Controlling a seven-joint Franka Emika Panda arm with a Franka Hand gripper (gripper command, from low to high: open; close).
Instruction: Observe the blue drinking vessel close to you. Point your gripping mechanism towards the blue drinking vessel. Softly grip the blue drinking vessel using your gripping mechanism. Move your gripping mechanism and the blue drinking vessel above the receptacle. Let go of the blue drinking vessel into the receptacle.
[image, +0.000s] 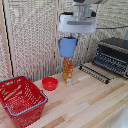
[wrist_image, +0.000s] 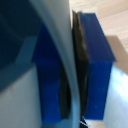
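Observation:
The blue cup (image: 67, 46) hangs in the air, held by its rim under my white gripper (image: 69, 36), well above the wooden table. In the wrist view the blue-tipped fingers (wrist_image: 95, 60) are pressed on either side of the cup's thin wall (wrist_image: 62, 55), with the cup's dark inside beside them. The red basket (image: 20, 100) with mesh sides and grey-blue rim stands on the table at the exterior view's lower left, well away from the cup.
A small red bowl (image: 50, 83) sits on the table between basket and cup. A tall orange-yellow packet (image: 67, 70) stands right below the cup. A toaster oven (image: 112, 56) with its door open is at the exterior view's right. A slatted screen stands behind.

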